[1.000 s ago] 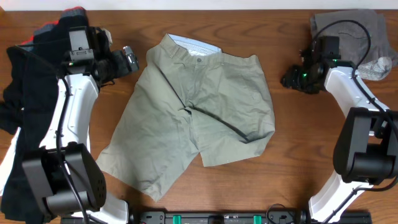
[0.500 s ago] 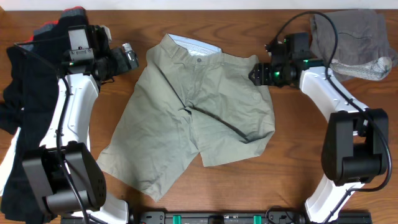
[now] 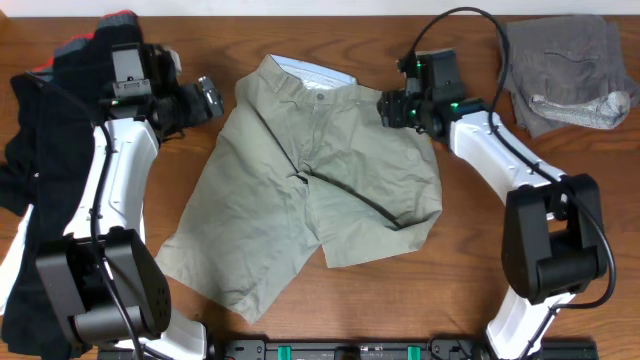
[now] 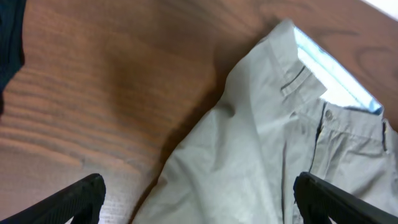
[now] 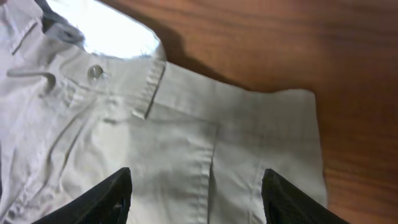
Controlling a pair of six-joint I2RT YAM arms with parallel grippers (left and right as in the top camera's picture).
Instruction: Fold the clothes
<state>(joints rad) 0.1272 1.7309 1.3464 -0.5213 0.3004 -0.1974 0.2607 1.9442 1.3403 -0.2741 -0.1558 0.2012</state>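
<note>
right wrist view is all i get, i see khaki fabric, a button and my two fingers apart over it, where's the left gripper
observer: The left gripper is open and holds nothing. It is over bare table, just beside the other waistband corner of the khaki shorts.
operator: are the shorts lying flat
observer: Mostly spread out, with the waistband at the far edge. A diagonal crease crosses the leg on the right arm's side.
operator: anything else near my arm
observer: A grey garment lies bunched in the far right corner, beyond the right gripper, with a white piece on it.
</note>
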